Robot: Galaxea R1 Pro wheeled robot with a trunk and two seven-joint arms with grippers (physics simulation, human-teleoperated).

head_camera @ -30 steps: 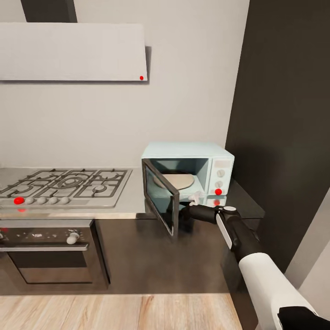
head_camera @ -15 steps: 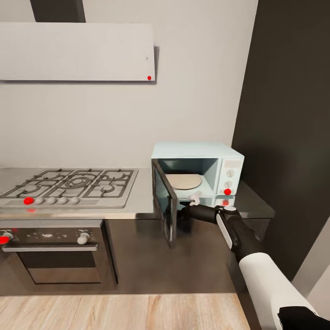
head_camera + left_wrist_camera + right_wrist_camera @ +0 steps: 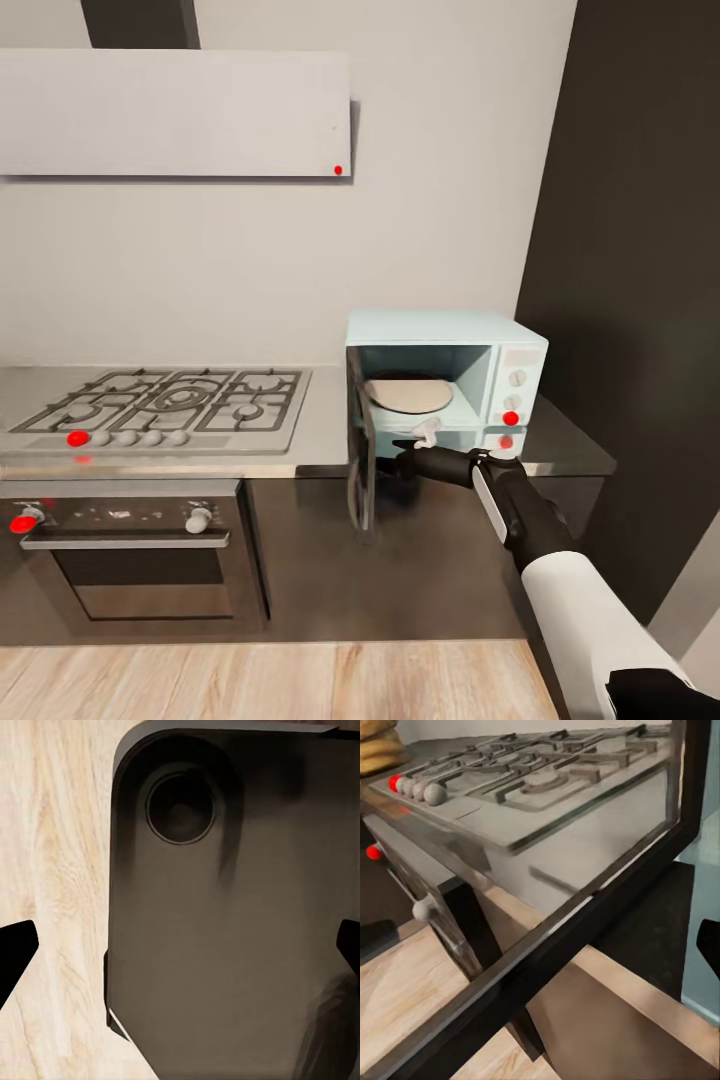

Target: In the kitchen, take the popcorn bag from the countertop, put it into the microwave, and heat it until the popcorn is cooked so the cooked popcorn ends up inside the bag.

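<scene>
Nearest to me, my white-and-black right arm reaches forward from the lower right, and my right gripper (image 3: pixel 408 458) sits just inside the swung-open door (image 3: pixel 360 450) of the small boxy pale mint-blue microwave (image 3: pixel 445 378). Through my right wrist camera the dark tip of one finger shows at the right edge of the picture, and the door's dark frame (image 3: pixel 585 937) runs slantwise just ahead. My left gripper (image 3: pixel 180 952) hangs low over the light wood floor (image 3: pixel 52 870) and a dark grey rounded base part (image 3: pixel 240 915); its finger tips are far apart and hold nothing.

Beyond my right hand, the round beige turntable (image 3: pixel 408 393) lies bare in the open cavity. The microwave stands on the long flat grey steel-look countertop (image 3: pixel 320 420), near its right end beside a tall dark panel (image 3: pixel 640 250).

Further left lies the steel gas hob with black grates (image 3: pixel 165 400), with the black-and-steel oven (image 3: pixel 130 550) below it. A tan, wrinkly shape (image 3: pixel 379 746) past the hob may be the popcorn bag, though I cannot be sure. The white slab hood (image 3: pixel 175 112) hangs on the wall above.
</scene>
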